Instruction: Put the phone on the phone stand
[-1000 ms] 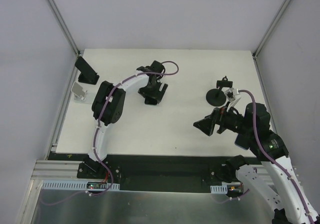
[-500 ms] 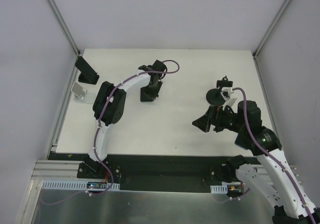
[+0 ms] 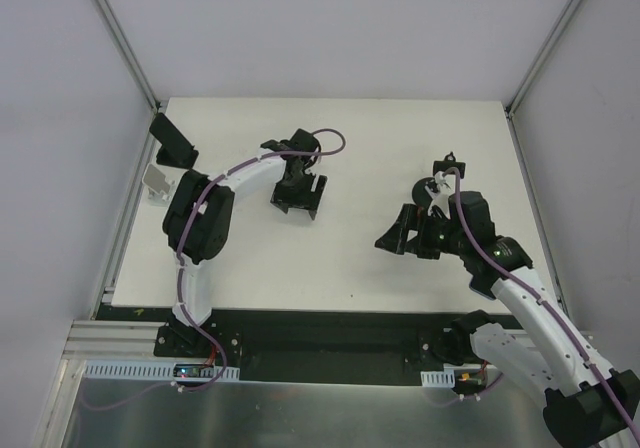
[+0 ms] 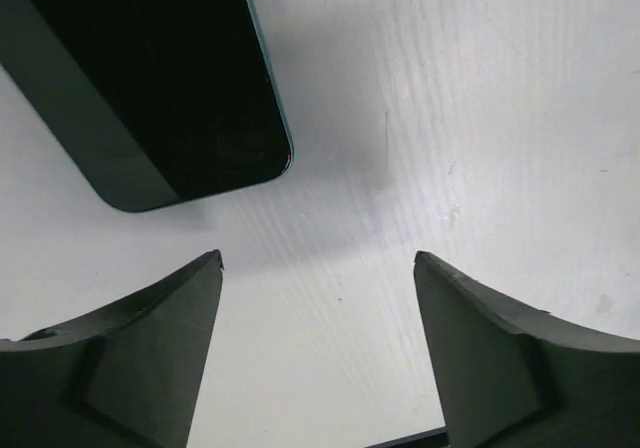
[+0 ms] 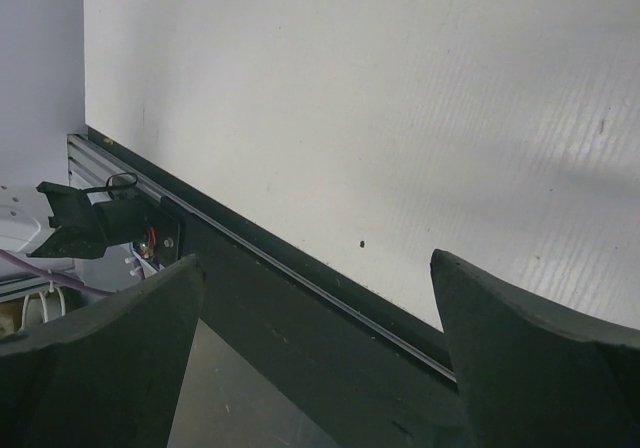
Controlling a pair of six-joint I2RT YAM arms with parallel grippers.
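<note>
Just ahead of the left gripper, the phone lies on the table, clear of both fingers. The left gripper's jaws stand apart with nothing between them. Right of the left gripper, the right gripper hangs wide and empty.

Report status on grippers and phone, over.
Left gripper open, empty. Right gripper open, empty. Phone lying on table, just ahead of left gripper. Nothing between them.

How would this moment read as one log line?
left gripper: open, empty | phone: lying on table, ungripped | right gripper: open, empty
</note>
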